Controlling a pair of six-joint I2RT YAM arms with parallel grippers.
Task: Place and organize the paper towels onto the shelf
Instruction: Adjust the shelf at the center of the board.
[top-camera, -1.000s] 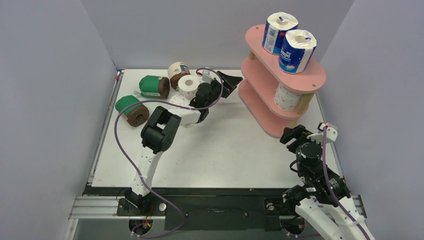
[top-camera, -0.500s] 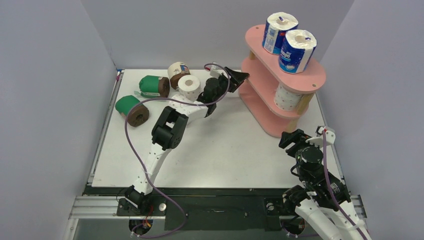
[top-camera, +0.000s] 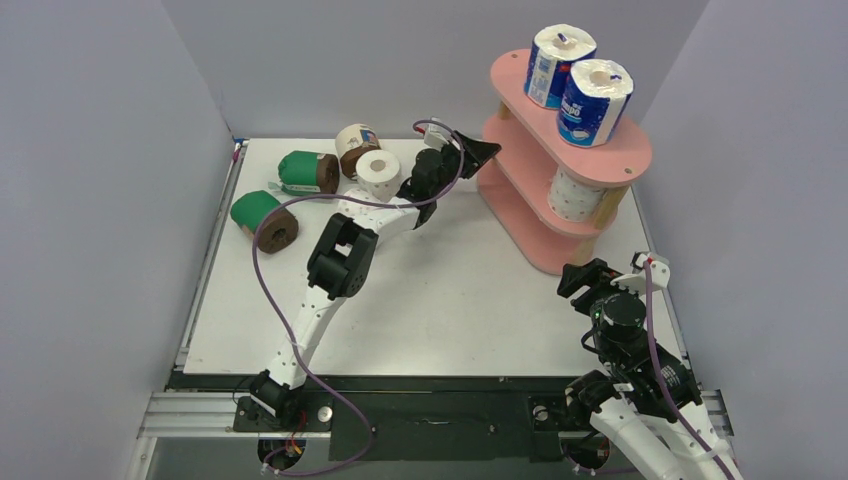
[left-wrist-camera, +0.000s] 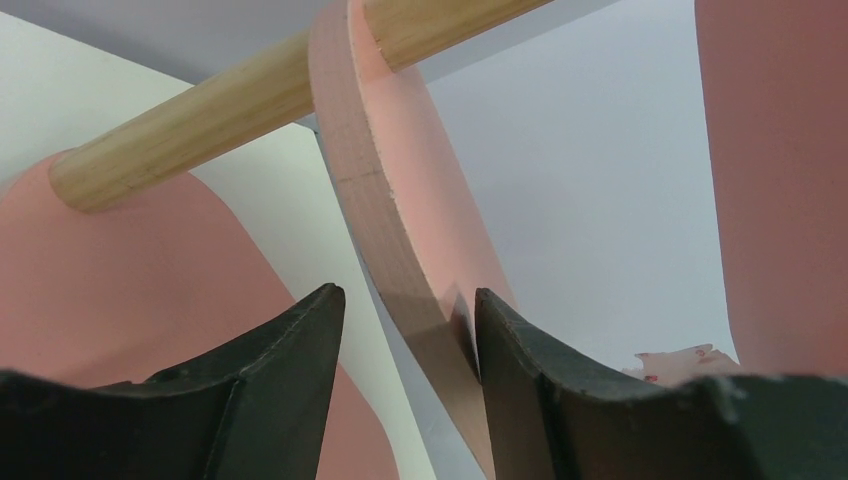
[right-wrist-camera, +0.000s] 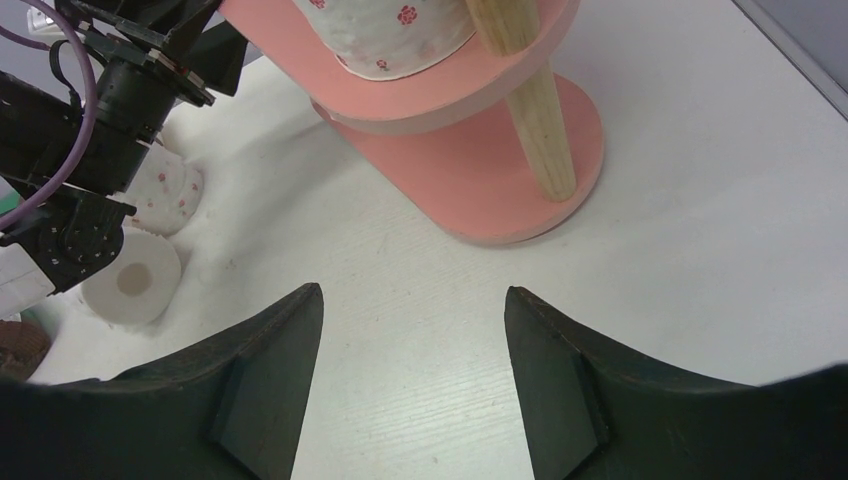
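Note:
The pink shelf (top-camera: 520, 215) stands at the back right. Two blue-white paper towels (top-camera: 560, 62) (top-camera: 596, 100) sit on its top board, and a pink-dotted roll (top-camera: 575, 195) (right-wrist-camera: 385, 25) on the middle board. Two green rolls (top-camera: 308, 172) (top-camera: 262, 220), a cream-wrapped roll (top-camera: 355, 147) and a white roll (top-camera: 378, 172) lie at the table's back left. My left gripper (top-camera: 480, 155) (left-wrist-camera: 405, 292) is open, straddling the middle board's edge (left-wrist-camera: 380, 200); the board touches the right finger only. My right gripper (top-camera: 585, 275) (right-wrist-camera: 410, 295) hangs open and empty over the table by the shelf's near end.
A wooden post (left-wrist-camera: 250, 100) joins the boards just beyond the left jaws; another post (right-wrist-camera: 530, 100) stands at the shelf's near end. A pink-dotted roll (right-wrist-camera: 165, 195) stands beside the left arm, hidden by it from above. Grey walls close in on three sides.
The left arm reached right to the shelf's middle board and its jaws narrowed around the board's edge. The right arm barely moved.

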